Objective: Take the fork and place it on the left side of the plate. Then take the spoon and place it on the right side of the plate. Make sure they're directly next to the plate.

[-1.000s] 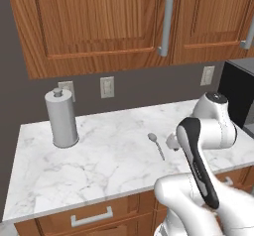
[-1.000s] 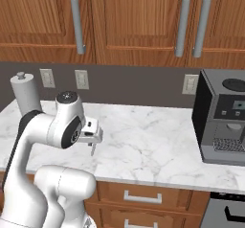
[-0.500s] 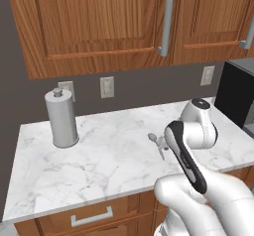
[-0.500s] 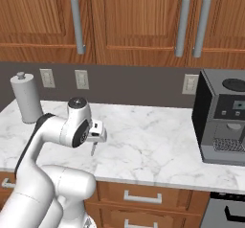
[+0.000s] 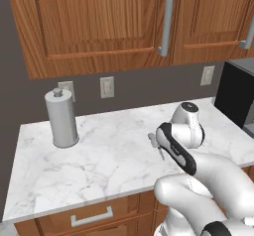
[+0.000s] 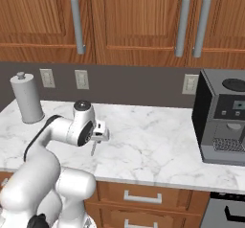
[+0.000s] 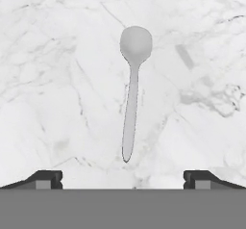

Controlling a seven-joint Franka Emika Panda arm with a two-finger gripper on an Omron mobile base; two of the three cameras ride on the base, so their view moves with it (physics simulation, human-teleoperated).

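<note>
Arm: folded low over the white marble bench [image 5: 89, 160], wrist bent so the gripper [image 6: 99, 135] points down at the surface. Fingers [image 7: 45, 179]: spread wide, tips at either side of the hand view, holding nothing. Spoon [image 7: 131, 88]: lying flat on the bench directly beneath the hand, centred between the fingers, oval bowl away from the tips and thin handle toward them (partly hidden behind the arm in the left base view). Surroundings: grey paper-towel roll [image 5: 61, 118] upright at the far left; black coffee machine [image 6: 222, 117] at the right end; wooden cabinets [image 6: 134, 21] with metal bar handles above.
</note>
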